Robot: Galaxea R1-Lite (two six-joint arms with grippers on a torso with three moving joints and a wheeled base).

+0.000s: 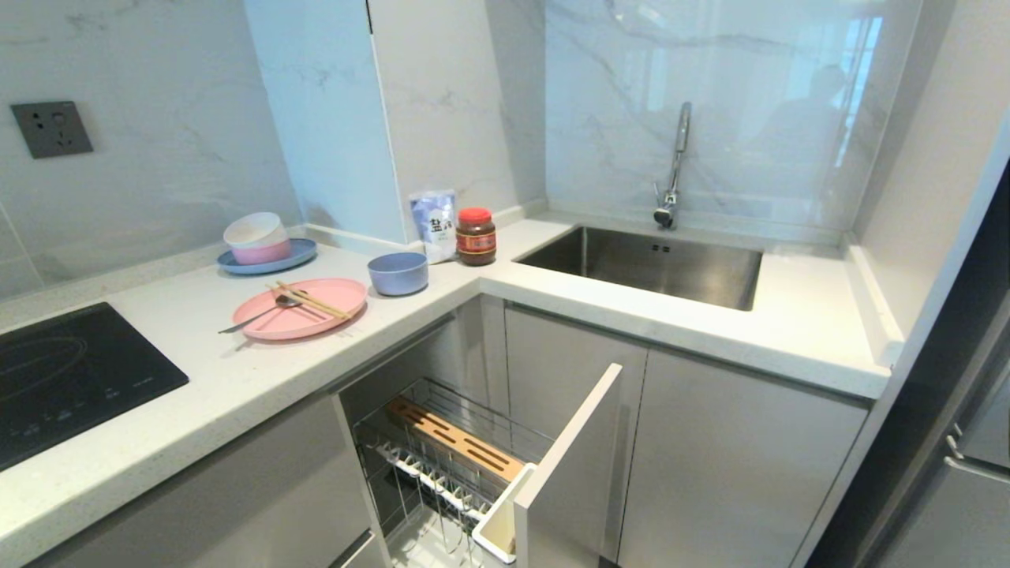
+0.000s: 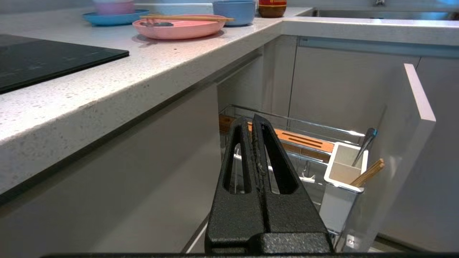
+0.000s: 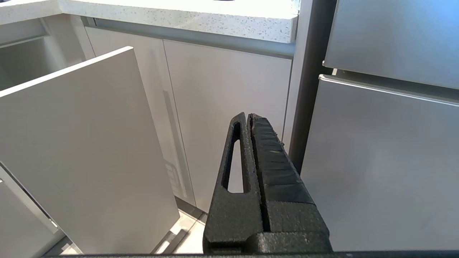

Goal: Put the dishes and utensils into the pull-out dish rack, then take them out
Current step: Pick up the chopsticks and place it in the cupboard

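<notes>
The pink plate [image 1: 304, 319] [image 2: 179, 30] lies on the counter with the chopsticks [image 1: 312, 300] [image 2: 186, 17] and the spoon [image 1: 260, 313] [image 2: 157, 24] across it. The blue-grey bowl [image 1: 398, 273] [image 2: 233, 12] stands beside it. Below, the pull-out dish rack [image 1: 442, 426] [image 2: 294, 120] is drawn out, with its wooden board [image 1: 455, 439] and white cup [image 1: 497, 521] [image 2: 344, 168]. In the left wrist view, wooden sticks [image 2: 369, 173] and a metal handle [image 2: 364, 145] lean in that cup. My left gripper [image 2: 250, 120] is shut and empty, low before the rack. My right gripper [image 3: 248, 116] is shut and empty, facing cabinet doors.
A blue plate with stacked cream and pink bowls [image 1: 260, 241], a salt bag [image 1: 434, 225] and a red-lidded jar [image 1: 476, 236] stand at the back of the counter. A black hob [image 1: 63, 375] is on the left, a sink [image 1: 647, 264] on the right. The rack's grey front panel [image 1: 564, 465] juts out.
</notes>
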